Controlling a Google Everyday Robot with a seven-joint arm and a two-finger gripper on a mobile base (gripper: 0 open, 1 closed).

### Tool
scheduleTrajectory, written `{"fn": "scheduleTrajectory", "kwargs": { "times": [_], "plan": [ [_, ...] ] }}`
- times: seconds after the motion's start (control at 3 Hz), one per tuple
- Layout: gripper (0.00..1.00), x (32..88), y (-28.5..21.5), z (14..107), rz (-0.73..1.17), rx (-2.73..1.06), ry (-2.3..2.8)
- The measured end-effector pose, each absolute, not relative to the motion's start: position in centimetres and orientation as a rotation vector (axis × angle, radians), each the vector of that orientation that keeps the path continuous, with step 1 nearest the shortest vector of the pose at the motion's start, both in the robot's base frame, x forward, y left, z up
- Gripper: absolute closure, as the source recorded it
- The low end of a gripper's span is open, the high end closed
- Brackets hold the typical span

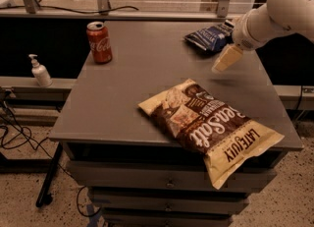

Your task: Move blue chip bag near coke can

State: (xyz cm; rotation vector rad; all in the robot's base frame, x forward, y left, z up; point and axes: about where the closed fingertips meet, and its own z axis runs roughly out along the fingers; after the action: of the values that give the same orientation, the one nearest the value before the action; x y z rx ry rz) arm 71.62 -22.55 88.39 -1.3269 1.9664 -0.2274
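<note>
**Gripper poised just short of the blue chip bag, coke can far across the table**

Starting at the far left: a white pump bottle [40, 71] stands on the low ledge, left of and below the coke can [99, 42]. The can itself is upright on the grey table [147, 73], at its back left corner, with nothing touching it.

Moving right from the can, the big cream-and-brown Sea Salt chip bag [211, 125] lies flat towards the front. It is well apart from the can, and its tail hangs over the front right edge.

Further right again, straight across from the can at the back right, is the blue chip bag [210, 37]. It lies flat and crinkled, its long axis running roughly left to right, so one short end points back towards the can.

And here's the gripper [225, 60], the rightmost thing on show, at the end of the white arm [274, 12]. It hangs above the table on the side of the blue bag away from the can, and a touch nearer the front. It isn't touching the bag, and it's wide open.

So here's the key relation, as I judge it: the bag lies just behind the gripper and to its left, towards the can. The reach goes back and down onto the bag, then there's a long carry leftward.
</note>
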Motion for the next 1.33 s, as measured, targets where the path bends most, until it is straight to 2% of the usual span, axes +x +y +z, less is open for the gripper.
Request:
{"fn": "scheduleTrajectory", "kwargs": {
  "times": [0.67, 1.0, 1.33],
  "plan": [
    [0.0, 78.7, -23.3, 86.3, -0.15, -1.075, 2.032],
    [0.18, 80.7, -22.8, 85.1, -0.069, -0.94, 2.088],
    [0.41, 81.9, -22.5, 84.5, -0.022, -0.864, 2.119]
  ]
}}
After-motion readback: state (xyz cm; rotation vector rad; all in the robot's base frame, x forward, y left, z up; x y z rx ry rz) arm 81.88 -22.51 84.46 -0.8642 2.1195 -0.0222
